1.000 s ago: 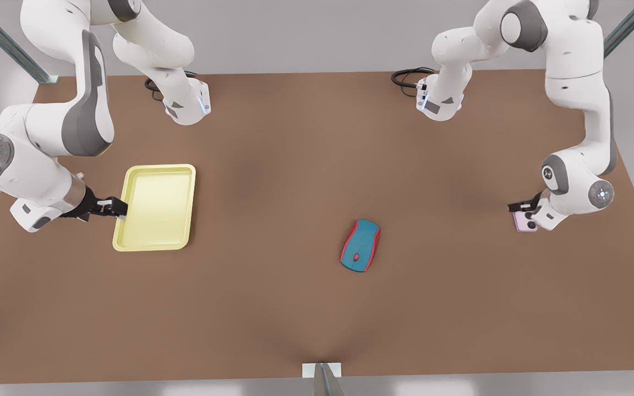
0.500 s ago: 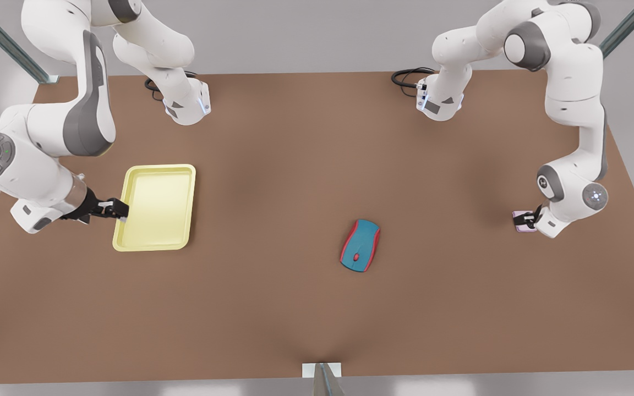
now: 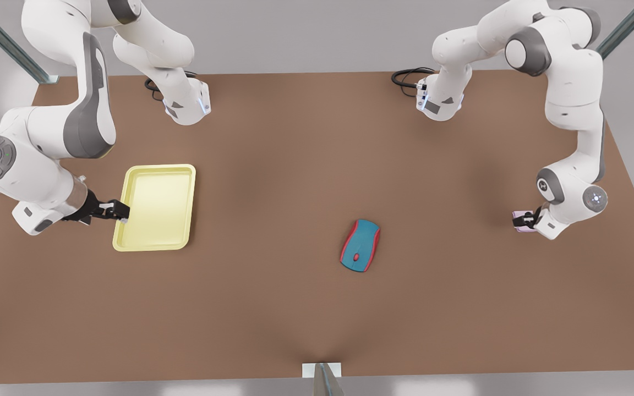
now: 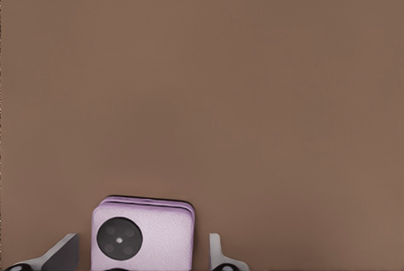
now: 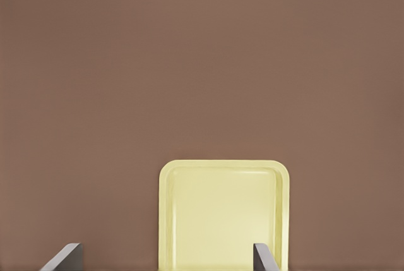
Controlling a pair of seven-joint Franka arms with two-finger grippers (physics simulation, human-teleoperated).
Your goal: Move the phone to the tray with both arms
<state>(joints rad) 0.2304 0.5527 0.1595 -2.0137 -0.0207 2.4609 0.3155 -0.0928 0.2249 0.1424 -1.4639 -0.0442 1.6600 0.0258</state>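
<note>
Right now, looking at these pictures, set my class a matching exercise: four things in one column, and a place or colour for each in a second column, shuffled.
Column one:
1. phone
2. tray
3. mouse
4. cable

Column two:
A. teal with red trim, alone mid-table
B. black, coiled by an arm base at the table's far edge
C. pale yellow, with the right hand at its long rim
D. lilac, between the open fingers of the left hand

Right pairs: 1-D, 2-C, 3-A, 4-B
</note>
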